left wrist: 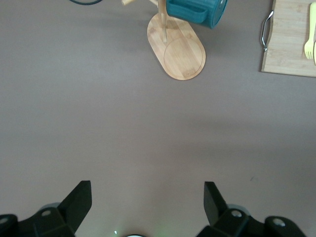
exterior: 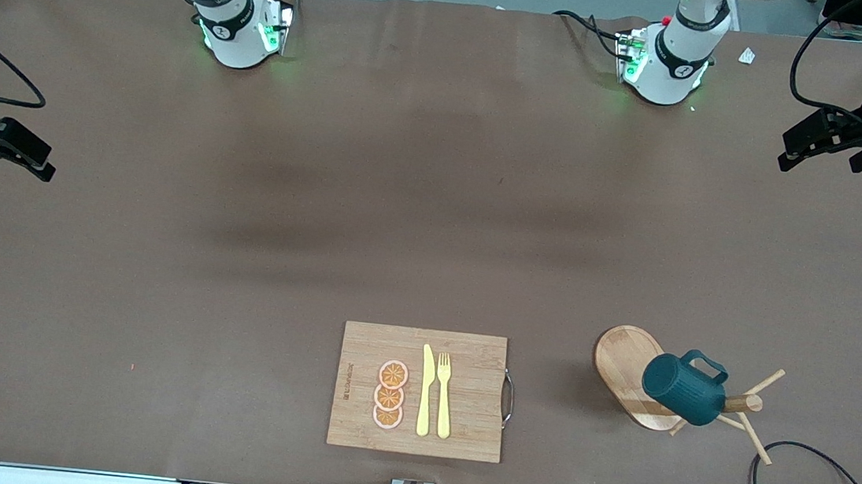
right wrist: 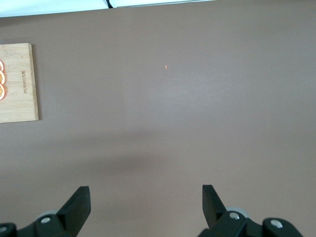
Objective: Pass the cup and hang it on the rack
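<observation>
Hanging on the rack (exterior: 629, 364), the cup (exterior: 683, 389) lies tilted, its long axis sloping toward the rack's base; left gripper (left wrist: 147, 205) and right gripper (right wrist: 146, 207) wait open, empty.

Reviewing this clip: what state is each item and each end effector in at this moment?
cup: hanging on the rack, tipped sideways, not held
rack: upright, toward the left arm's end
cutting board: flat, carrying knife, fork, orange slices
left end effector: open, empty, waiting over the table
right end effector: open, empty, waiting over the table
</observation>
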Motion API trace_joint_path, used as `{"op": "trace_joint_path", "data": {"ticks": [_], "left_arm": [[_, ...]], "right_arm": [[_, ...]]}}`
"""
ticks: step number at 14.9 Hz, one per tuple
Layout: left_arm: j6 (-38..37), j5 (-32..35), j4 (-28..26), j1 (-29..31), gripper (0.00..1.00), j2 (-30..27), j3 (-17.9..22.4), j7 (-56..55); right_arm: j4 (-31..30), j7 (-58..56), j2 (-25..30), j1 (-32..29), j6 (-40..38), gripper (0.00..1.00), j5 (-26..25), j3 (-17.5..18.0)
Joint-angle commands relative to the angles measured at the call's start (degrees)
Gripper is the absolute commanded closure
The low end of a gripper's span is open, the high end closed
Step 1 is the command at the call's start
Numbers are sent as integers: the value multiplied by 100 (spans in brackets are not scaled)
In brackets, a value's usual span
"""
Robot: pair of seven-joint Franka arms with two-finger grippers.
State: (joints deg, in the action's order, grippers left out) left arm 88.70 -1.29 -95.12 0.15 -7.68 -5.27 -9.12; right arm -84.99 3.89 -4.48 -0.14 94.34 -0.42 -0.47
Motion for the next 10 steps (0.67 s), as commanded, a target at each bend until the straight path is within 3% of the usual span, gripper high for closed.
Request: {"op": "trace_joint_path", "data": {"ticks": [1, 10], "left_arm": [[-133, 85, 345, 37, 0, 250, -10, 59], [-186, 112, 328, -42, 0, 276, -106, 24]], "right_arm": [[-123, -37, 158, -21, 15, 0, -81, 47], [-123, -19, 149, -21, 15, 0, -81, 47]]}}
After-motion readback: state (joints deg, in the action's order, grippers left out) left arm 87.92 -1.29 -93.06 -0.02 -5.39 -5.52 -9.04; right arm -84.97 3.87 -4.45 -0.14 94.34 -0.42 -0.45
